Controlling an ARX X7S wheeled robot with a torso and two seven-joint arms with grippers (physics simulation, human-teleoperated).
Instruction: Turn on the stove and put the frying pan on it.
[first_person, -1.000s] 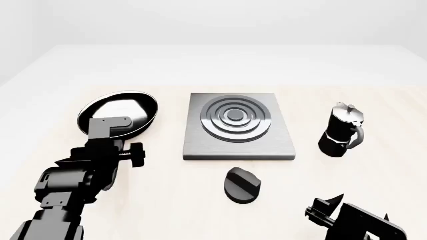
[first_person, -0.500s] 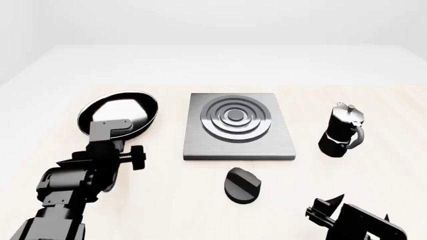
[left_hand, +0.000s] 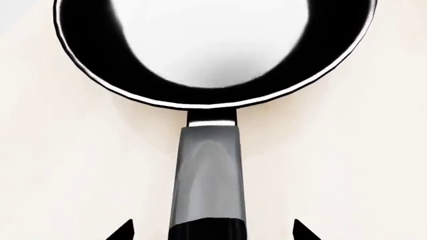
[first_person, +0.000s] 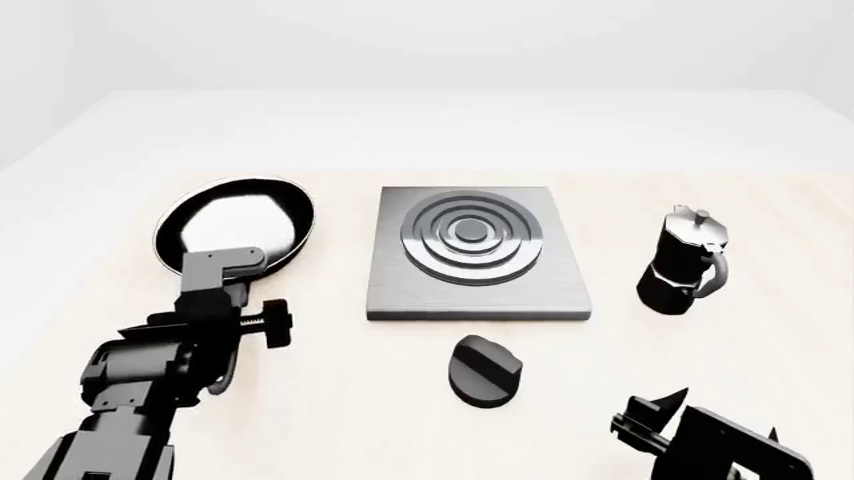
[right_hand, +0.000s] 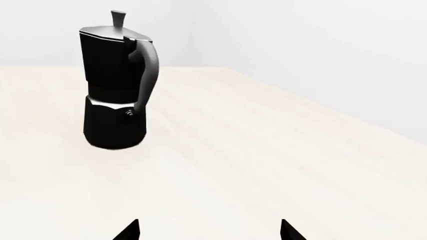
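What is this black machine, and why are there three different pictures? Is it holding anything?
It's a robot with two arms, drawn inside a computer simulation. Each arm ends in a gripper, a claw for grabbing.

One picture comes from a camera on its head, looking down at a pale table. There you see the frying pan, the stove, its round knob and a moka pot.

The other two pictures come from cameras near each gripper. The left one looks at the pan and its long handle. The left gripper is open, its tips on either side of the handle, not squeezing. The right gripper is open too, facing the pot.

So it holds nothing yet. The pan is beside the stove, not on it.
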